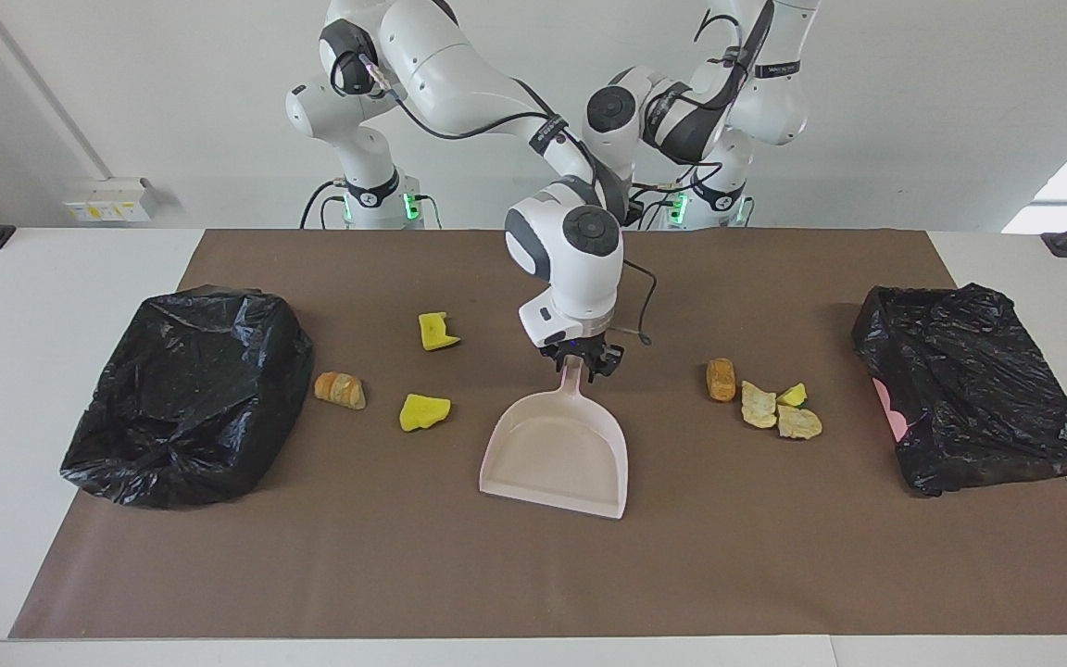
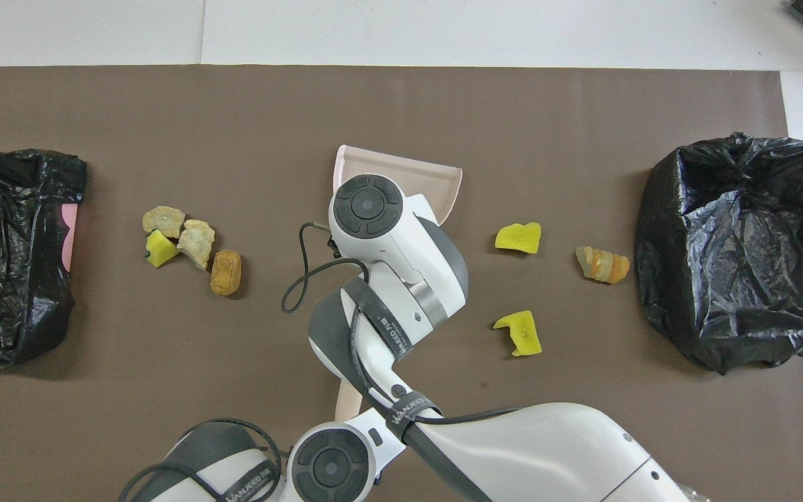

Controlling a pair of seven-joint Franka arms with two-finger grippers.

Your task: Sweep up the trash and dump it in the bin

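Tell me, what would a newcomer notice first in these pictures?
First, the pink dustpan in the middle of the brown mat, with the right hand at its handle. Next, yellow and tan scraps lie scattered on both sides of it. A black bin bag sits at each end of the table.
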